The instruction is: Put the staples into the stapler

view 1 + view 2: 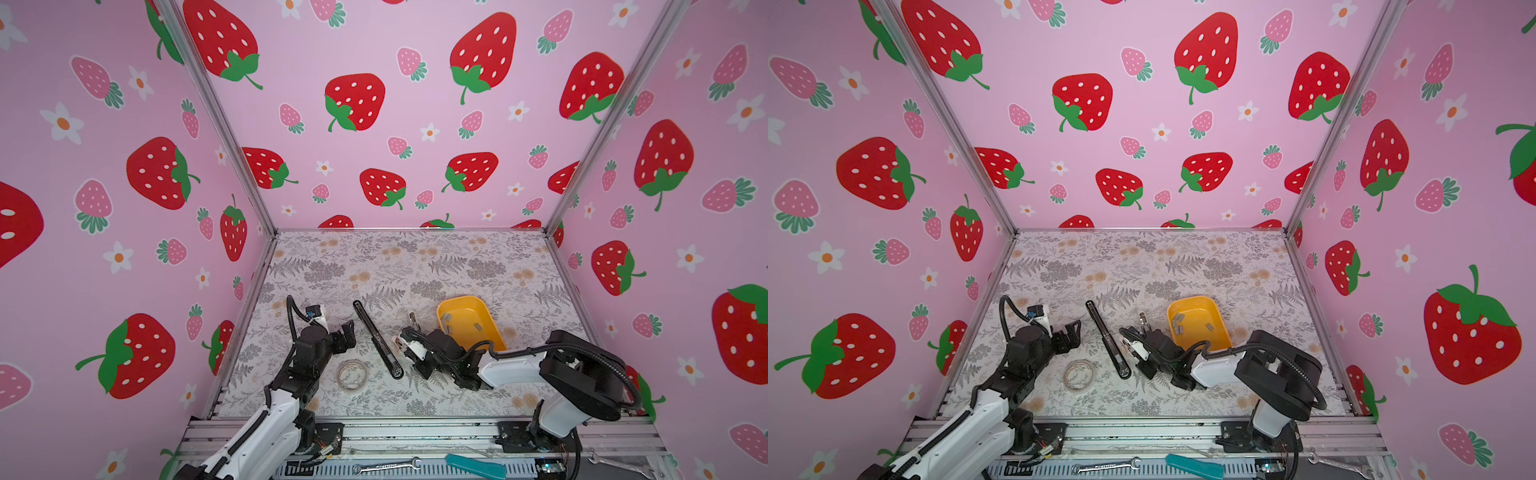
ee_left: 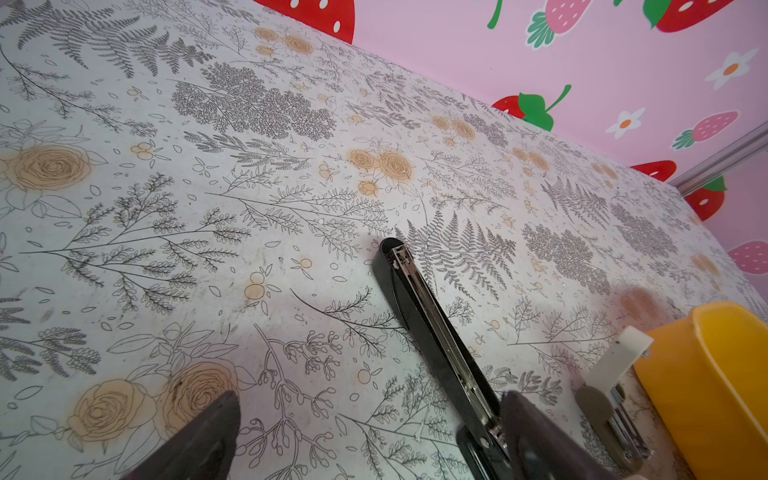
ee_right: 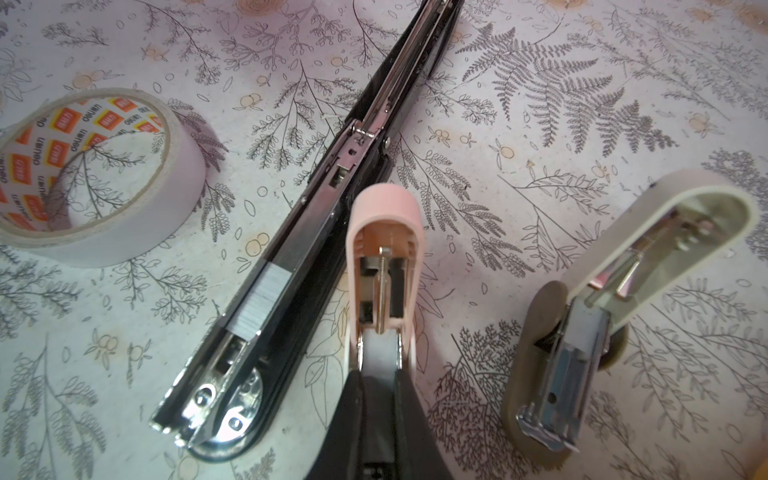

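Three staplers lie opened on the table (image 1: 415, 266).

**Right wrist view**
- The black stapler (image 3: 307, 241) runs from lower left to upper centre, with a staple strip (image 3: 258, 298) already seated in its channel.
- The pink stapler (image 3: 384, 208) stands at centre with its lid up, its lower part pinched by the closed right gripper (image 3: 380, 374).
- The beige stapler (image 3: 582, 357) sits at right with its lid raised; what its channel holds is unclear.
- Tape (image 3: 178, 166) lies at upper left.

**Top view**
- The left gripper (image 1: 347, 332), jaws spread and empty, hangs left of the black stapler.
- Loose staples (image 1: 449, 319) lie in the yellow tray (image 1: 494, 328), right of centre.

**Judged progress:** one stapler is loaded. Whether the pink one holds staples cannot be told. No lid is closed yet.
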Available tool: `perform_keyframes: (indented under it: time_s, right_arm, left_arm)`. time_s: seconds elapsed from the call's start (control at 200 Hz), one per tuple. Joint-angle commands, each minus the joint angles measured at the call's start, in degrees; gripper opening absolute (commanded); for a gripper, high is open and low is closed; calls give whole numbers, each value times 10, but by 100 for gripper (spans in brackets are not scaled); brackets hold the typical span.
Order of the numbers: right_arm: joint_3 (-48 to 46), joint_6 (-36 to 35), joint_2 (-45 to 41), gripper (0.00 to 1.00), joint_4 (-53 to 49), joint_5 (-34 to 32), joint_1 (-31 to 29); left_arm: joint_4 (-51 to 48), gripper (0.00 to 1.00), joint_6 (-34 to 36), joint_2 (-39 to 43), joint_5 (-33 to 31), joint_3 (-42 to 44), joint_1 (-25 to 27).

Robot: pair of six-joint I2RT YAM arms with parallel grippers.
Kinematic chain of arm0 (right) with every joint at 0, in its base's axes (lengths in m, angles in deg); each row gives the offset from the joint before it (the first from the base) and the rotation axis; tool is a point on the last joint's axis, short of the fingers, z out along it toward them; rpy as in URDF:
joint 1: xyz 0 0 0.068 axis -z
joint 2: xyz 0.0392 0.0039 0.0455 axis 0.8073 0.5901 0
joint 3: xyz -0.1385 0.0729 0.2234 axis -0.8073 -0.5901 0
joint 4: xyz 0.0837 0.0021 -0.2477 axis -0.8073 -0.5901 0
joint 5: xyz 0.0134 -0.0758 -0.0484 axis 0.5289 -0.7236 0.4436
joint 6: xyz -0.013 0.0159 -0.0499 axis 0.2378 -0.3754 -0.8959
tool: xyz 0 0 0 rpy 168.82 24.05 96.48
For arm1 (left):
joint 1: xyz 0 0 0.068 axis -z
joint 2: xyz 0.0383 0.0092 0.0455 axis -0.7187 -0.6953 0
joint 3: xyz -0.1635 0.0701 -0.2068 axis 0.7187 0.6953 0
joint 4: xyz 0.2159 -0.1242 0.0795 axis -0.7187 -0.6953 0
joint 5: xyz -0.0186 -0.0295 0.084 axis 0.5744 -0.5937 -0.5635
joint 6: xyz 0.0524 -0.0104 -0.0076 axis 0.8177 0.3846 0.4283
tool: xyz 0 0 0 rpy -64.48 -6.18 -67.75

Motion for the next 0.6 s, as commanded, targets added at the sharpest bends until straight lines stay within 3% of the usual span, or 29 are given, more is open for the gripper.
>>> perform_keyframes:
  time_s: [0.0, 0.595]
  right_arm:
    - [2, 5, 3, 2, -2, 3, 3]
    - [-9, 71, -7, 2, 11, 17, -13]
  left_arm:
    - [1, 99, -3, 2, -13, -10, 3]
    - [1, 99, -3, 2, -14, -10, 3]
